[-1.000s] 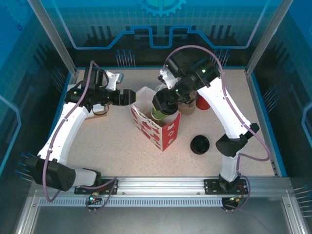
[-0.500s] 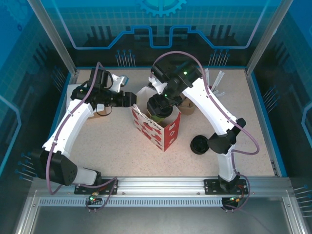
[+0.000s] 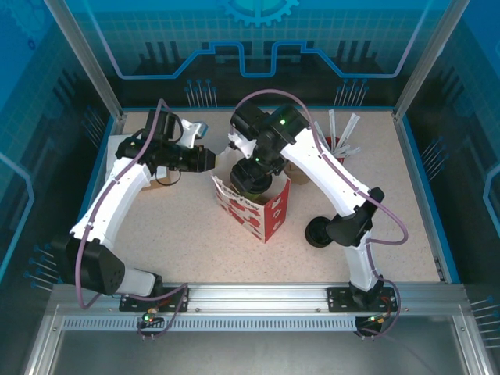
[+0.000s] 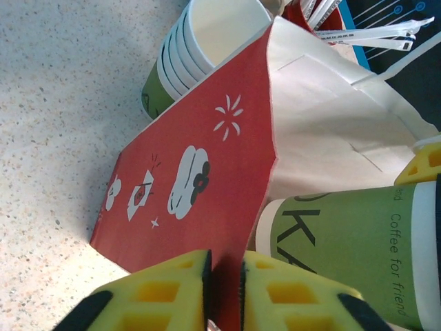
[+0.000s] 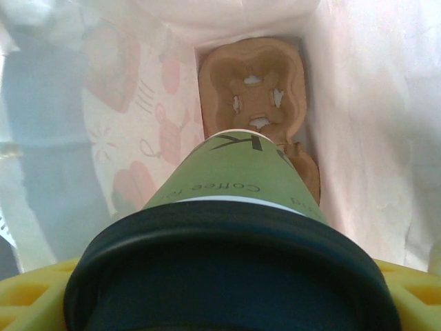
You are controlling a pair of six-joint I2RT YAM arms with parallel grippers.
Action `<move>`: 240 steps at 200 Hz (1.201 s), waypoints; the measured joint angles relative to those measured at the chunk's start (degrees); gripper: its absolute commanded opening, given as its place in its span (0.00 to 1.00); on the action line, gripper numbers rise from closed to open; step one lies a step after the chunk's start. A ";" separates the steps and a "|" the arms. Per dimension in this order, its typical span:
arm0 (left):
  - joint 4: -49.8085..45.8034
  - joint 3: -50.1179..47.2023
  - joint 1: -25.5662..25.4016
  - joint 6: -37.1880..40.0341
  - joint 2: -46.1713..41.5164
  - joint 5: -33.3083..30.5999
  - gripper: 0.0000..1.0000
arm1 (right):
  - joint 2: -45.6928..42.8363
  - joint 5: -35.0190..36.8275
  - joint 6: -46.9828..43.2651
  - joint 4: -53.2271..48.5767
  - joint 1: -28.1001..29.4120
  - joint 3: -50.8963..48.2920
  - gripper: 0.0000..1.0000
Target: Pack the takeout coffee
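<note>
**Desk:** Count it out for me, from the arm bases outward.

**Operator:** Nearest me, off the right side of the bag point(image 4: 200, 172), I see one pile of black lids point(image 3: 320, 232) on the surface point(image 3: 187, 234). I can't count the lids in it. Then there is the one bag itself, red-printed paper, standing with its mouth open.

**Desk:** Anything inside it?

**Operator:** One brown pulp cup carrier point(image 5: 251, 86) lies on the bag's floor. The one takeout coffee point(image 5: 238, 179), green-walled with its black lid on, hangs lid-up partway into the bag's mouth, above the carrier. I can't tell whether its base touches the carrier.

**Desk:** And the grippers?

**Operator:** Two. My right gripper point(image 3: 256, 173) is over the bag's mouth, clamped around the coffee up by the lid. My left gripper point(image 4: 224, 293) is at the bag's left edge, its fingers drawn narrow with the red paper wall pinched between them.

**Desk:** What's beyond the bag?

**Operator:** One stack of lidless cups point(image 4: 176, 69) stands just behind the bag. I count about five nested rims, and the top cup is empty and cream inside. Farther behind the bag is a bunch of white stirrers point(image 4: 365, 34), too overlapped for me to count.
</note>
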 measured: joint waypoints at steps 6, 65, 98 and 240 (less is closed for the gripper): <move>0.00 0.00 -0.13 0.48 0.00 0.00 0.11 | 0.00 0.20 -0.28 -0.04 0.02 -0.26 0.80; -1.79 1.57 -0.50 5.29 0.13 -0.24 0.08 | 0.24 1.55 -4.13 -0.02 0.07 -1.79 0.81; -2.62 3.54 -0.50 6.95 0.83 -0.31 0.08 | 0.61 2.14 -6.23 -0.04 0.42 -4.11 0.81; -4.59 3.76 -0.50 8.35 1.46 -4.52 0.10 | 1.51 4.72 -7.54 -0.07 0.42 -12.87 0.82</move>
